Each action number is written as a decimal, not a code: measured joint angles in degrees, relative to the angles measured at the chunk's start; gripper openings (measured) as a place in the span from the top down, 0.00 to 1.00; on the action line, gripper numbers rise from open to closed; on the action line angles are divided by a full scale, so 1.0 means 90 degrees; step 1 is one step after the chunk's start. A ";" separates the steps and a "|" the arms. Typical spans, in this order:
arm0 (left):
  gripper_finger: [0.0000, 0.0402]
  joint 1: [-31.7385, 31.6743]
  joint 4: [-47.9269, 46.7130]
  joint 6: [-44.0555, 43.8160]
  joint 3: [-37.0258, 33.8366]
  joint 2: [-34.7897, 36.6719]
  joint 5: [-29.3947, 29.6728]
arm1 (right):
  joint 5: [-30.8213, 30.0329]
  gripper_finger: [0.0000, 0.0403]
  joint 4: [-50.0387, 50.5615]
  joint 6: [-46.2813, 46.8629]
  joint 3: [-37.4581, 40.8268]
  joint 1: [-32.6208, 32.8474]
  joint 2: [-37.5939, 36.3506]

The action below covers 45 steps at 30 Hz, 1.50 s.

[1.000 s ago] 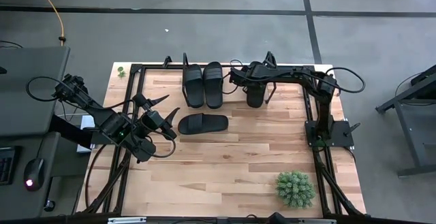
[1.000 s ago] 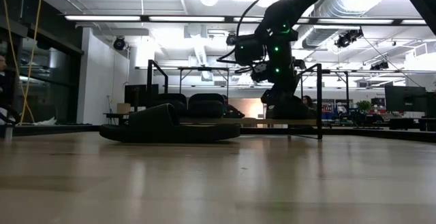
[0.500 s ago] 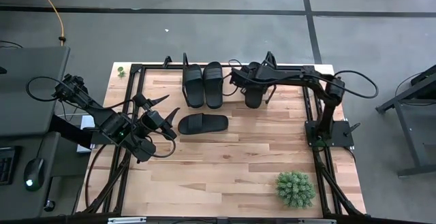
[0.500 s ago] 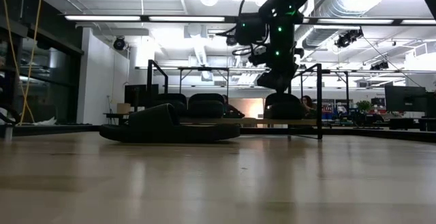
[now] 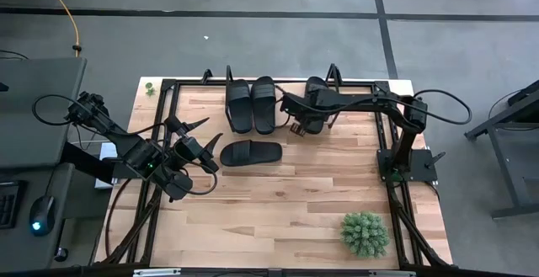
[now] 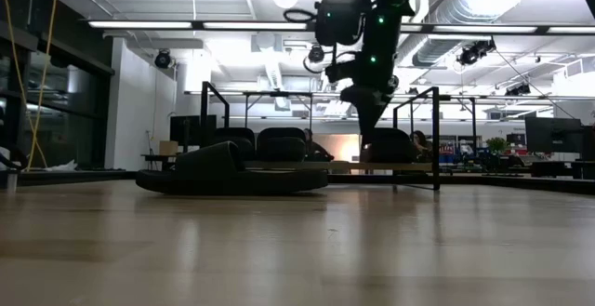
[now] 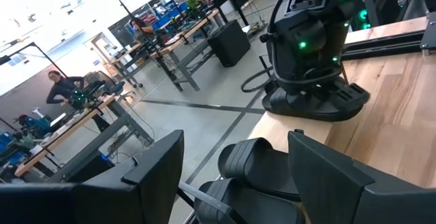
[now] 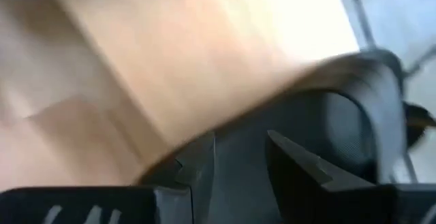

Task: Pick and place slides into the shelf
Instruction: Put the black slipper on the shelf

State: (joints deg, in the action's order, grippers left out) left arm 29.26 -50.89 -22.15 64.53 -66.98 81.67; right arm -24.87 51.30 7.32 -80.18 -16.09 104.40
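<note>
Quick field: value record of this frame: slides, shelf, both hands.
slides on shelf: three; a pair side by side, a third slide apart from them, under the right arm
slide off shelf: one, lying flat on the tabletop in front of the shelf
shelf: at the table's far edge
right hand: over the shelf beside the third slide, fingers apart, holding nothing
left hand: open, empty, high above the table, not touching the loose slide
other: potted plant at the near right corner
</note>
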 joint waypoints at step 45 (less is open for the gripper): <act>0.39 0.0000 0.0027 0.0002 0.0000 0.0000 0.0000 | 0.0931 0.70 0.0892 0.0041 0.0000 0.0098 0.0010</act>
State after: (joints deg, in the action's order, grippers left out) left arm 29.26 -50.65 -22.13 64.53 -66.98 81.67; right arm -16.49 59.33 7.69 -80.18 -15.20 104.49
